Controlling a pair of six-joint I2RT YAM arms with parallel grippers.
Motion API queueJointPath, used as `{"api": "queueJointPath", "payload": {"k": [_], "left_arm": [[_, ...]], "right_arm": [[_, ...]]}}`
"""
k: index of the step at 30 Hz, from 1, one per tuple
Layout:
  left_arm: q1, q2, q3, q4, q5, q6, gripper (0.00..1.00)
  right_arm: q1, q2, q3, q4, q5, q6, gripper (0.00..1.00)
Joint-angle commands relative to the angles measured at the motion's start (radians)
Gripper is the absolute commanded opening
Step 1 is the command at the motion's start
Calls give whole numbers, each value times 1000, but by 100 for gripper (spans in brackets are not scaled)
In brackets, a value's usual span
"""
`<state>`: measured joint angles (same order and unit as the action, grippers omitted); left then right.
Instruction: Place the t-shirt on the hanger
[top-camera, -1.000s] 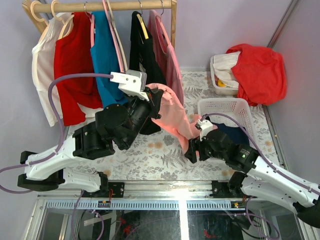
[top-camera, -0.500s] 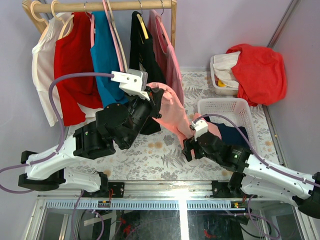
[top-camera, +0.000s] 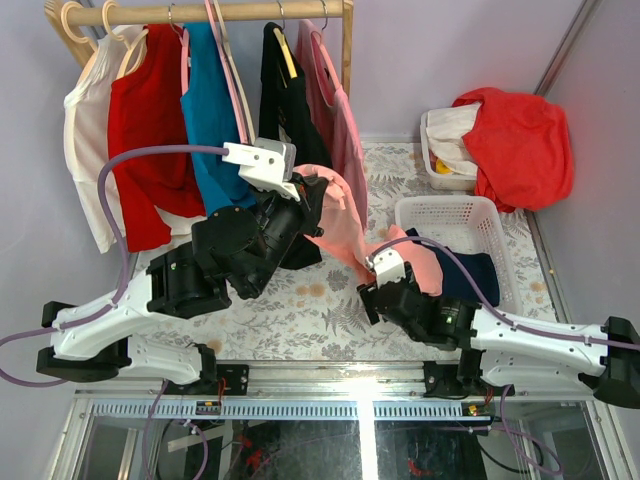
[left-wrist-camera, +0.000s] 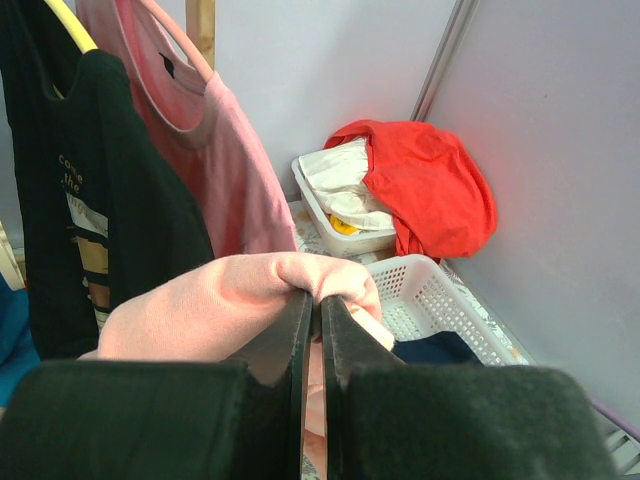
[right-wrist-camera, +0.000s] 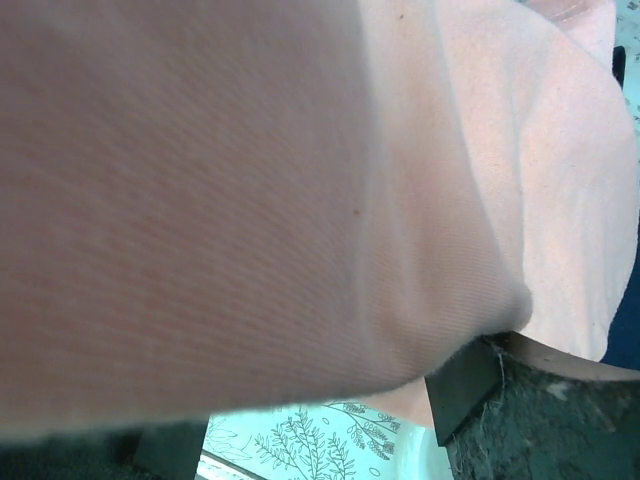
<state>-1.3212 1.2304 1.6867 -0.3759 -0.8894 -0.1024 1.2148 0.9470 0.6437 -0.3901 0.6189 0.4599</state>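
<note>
Top external view: left gripper (top-camera: 312, 197) clenched on a raised fold of the t-shirt (top-camera: 345, 225) mid-table, its tail draped over the right gripper (top-camera: 372, 282), so threading the hanger looks entirely ahead.

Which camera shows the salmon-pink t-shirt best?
The top external view: most of the soft salmon-pink t-shirt shows at once. The left wrist view shows one pinched fold; the right wrist view, only close-up cloth.
</note>
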Motion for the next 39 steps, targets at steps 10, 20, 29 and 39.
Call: {"api": "queueJointPath", "payload": {"k": [10,20,29,39], "left_arm": [[4,-18,30,48,10,21,0],[5,-28,18,31,-10,16,0],[4,-33,-64,24,-155,41,0],[32,-111,-270,-100,-325,-120,0]], "right_arm": [[49,21,-80,85,189,174,66],[49,-40,-58,61,174,178,16],[49,-367,66,-22,-54,58,0],[49,-488,342,-75,-259,-25,0]]}}
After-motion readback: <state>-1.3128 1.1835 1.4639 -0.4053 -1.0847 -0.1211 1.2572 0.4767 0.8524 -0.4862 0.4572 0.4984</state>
